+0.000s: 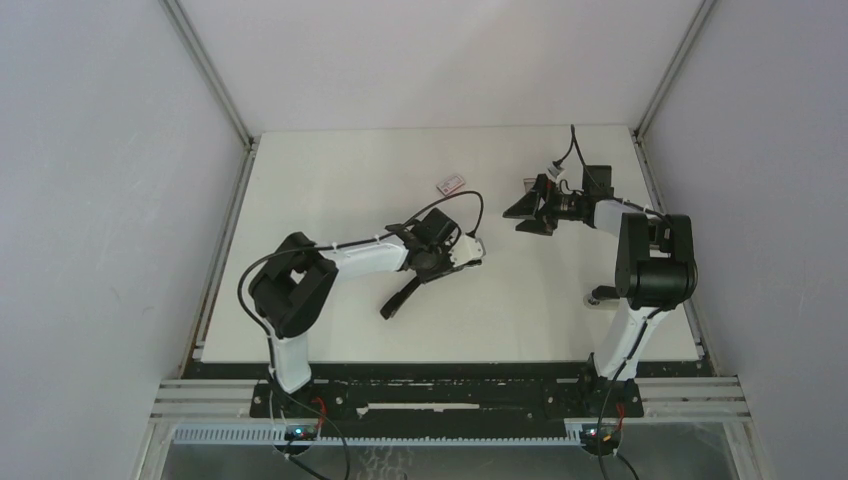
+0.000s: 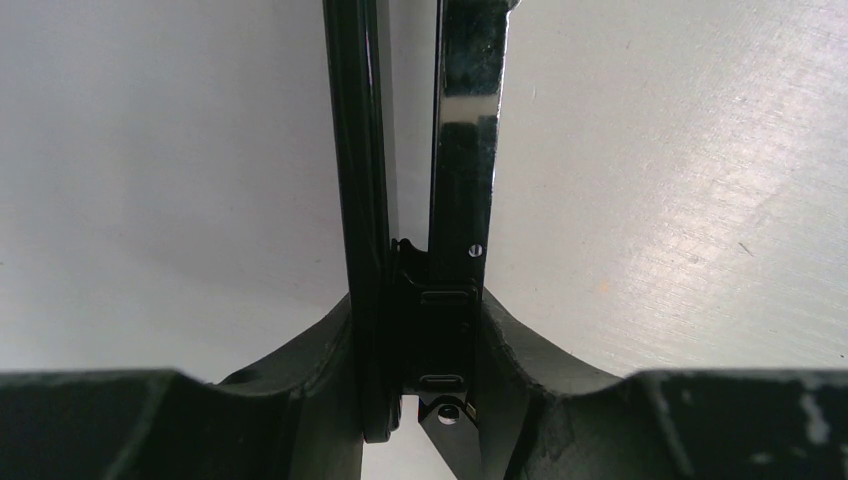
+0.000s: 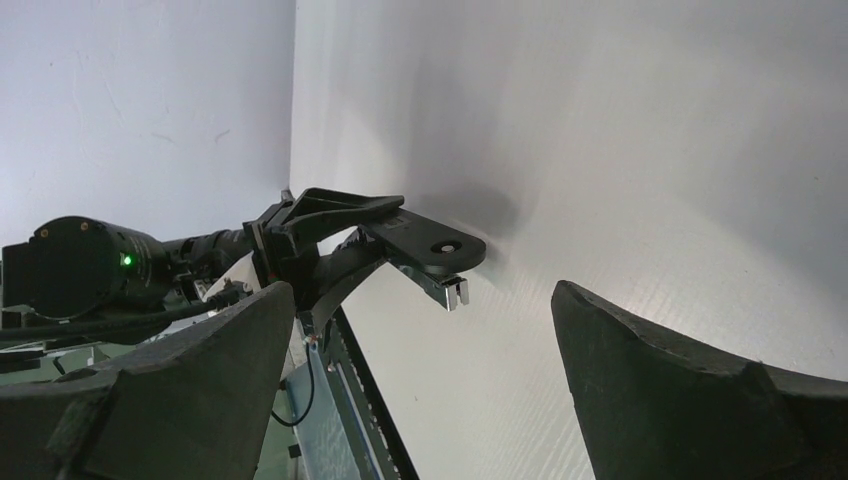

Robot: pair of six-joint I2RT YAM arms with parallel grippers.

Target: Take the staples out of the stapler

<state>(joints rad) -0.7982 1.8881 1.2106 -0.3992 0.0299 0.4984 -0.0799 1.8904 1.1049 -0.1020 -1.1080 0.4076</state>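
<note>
Left wrist: L pincer [image 2: 425,335] clamped on stapler [image 2: 465,150] nr hinge end; R pincer [image 3: 420,300] wide open, apart from it.

stapler [image 2: 465,150] arms cut off at top edge, small box [image 1: 451,183] print too small

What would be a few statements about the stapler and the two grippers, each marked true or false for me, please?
1. The left gripper is shut on the stapler. True.
2. The right gripper is clamped on the stapler's chrome arm. False: it is open, holds nothing and stands apart from the stapler.
3. The small red-and-white box lies on the table, farther from the arm bases than the left gripper and apart from it. True.
4. The stapler's two arms are folded shut against each other. False: they are spread, with a gap showing between the black arm and the chrome one.
</note>
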